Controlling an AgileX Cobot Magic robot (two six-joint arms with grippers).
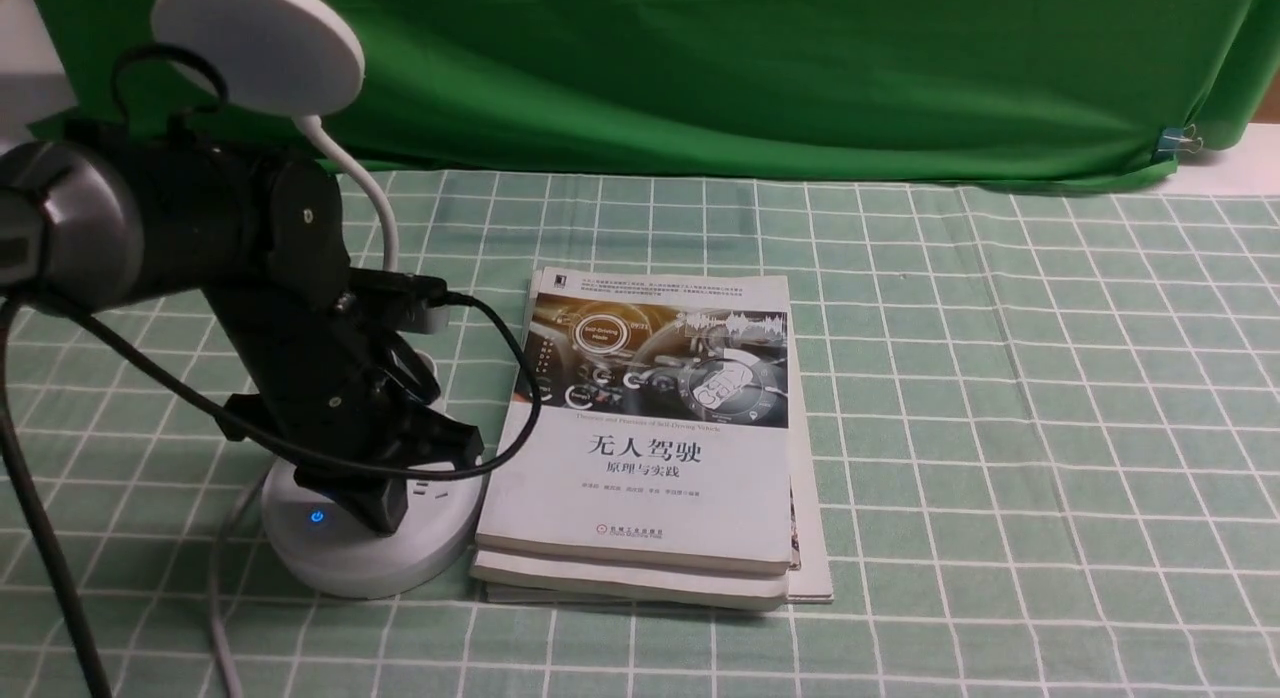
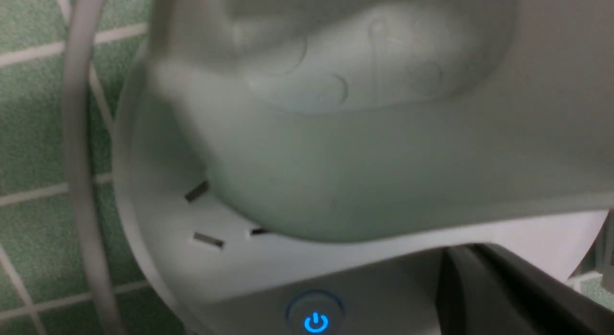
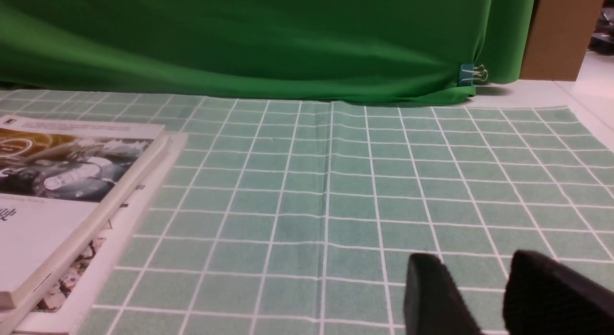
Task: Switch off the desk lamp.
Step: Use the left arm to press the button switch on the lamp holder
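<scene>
Green cloth under our lamp, power light blue.
Our left gripper is closed over its base, our right gripper parted.

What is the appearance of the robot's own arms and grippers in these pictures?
The left arm is black with a shiny grey rounded section; a black cable loops around it. The left gripper has black, angular, tapering fingers. The right gripper shows only dark, blurred fingers.
</scene>
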